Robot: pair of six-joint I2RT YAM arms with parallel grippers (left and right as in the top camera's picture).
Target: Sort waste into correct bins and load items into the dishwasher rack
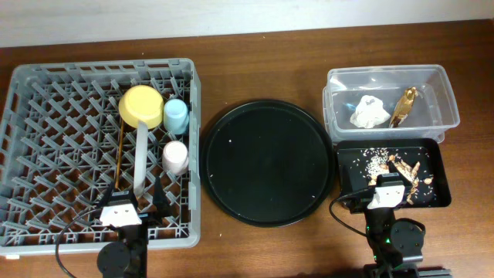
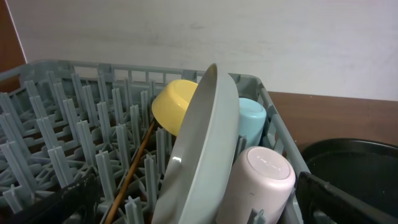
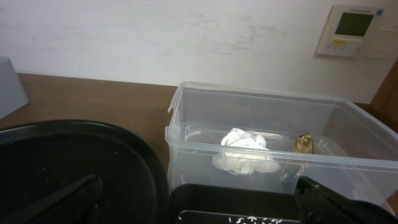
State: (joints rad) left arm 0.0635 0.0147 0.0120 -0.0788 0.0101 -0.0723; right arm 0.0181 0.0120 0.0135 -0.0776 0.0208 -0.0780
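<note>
The grey dishwasher rack [image 1: 100, 71] holds the yellow bowl [image 1: 143, 106], blue cup [image 1: 176, 116], pink cup [image 1: 175, 156], the grey-green plate [image 1: 141, 158] standing on edge, and the chopsticks [image 1: 121, 154]. My left gripper [image 1: 133, 207] is open and empty over the rack's front edge, its fingers either side of the plate [image 2: 205, 143]. The clear tub [image 1: 386, 71] holds white tissue [image 1: 369, 112] and a gold wrapper [image 1: 404, 106]. The black rectangular tray [image 1: 444, 174] holds food scraps [image 1: 405, 170]. My right gripper [image 1: 386, 191] is open and empty at that tray's front edge.
A large round black tray [image 1: 268, 162] lies between the rack and the bins, with a few crumbs on it. It also shows at the left of the right wrist view [image 3: 74, 155]. The wall runs close behind the table.
</note>
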